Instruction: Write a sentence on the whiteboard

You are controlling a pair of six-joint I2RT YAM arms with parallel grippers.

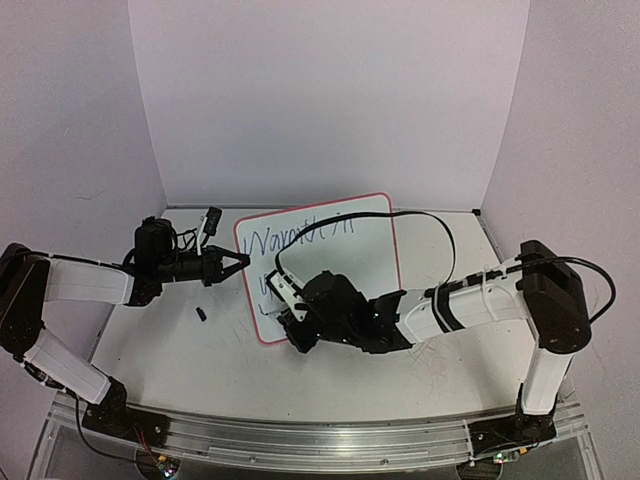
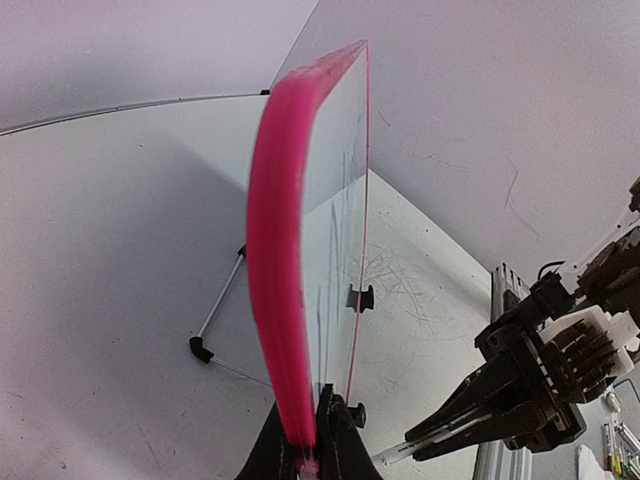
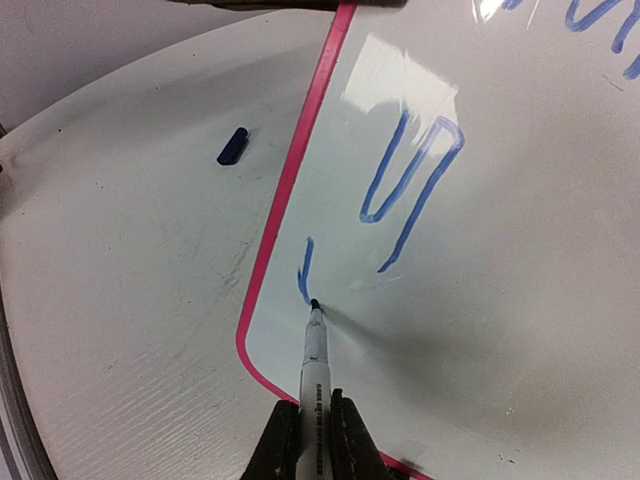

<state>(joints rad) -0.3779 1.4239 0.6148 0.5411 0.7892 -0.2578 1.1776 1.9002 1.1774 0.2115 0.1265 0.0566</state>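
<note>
Sentence (image 1: 300,236): far row written; near row barely started, most of it left
My right claw (image 3: 312,440): pinching marker (image 3: 314,350)
My left claw (image 2: 310,452): pinching whiteboard (image 2: 280,250) frame

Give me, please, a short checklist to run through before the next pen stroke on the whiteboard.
1. Left gripper shut on the whiteboard: ok.
2. Right gripper shut on the marker: ok.
3. Marker tip touching the board: ok.
4. Bare board right of the tip for the sentence: ok.
5. Cap on the table, clear of the board: ok.
6. Ink left in the marker: cannot tell.
</note>
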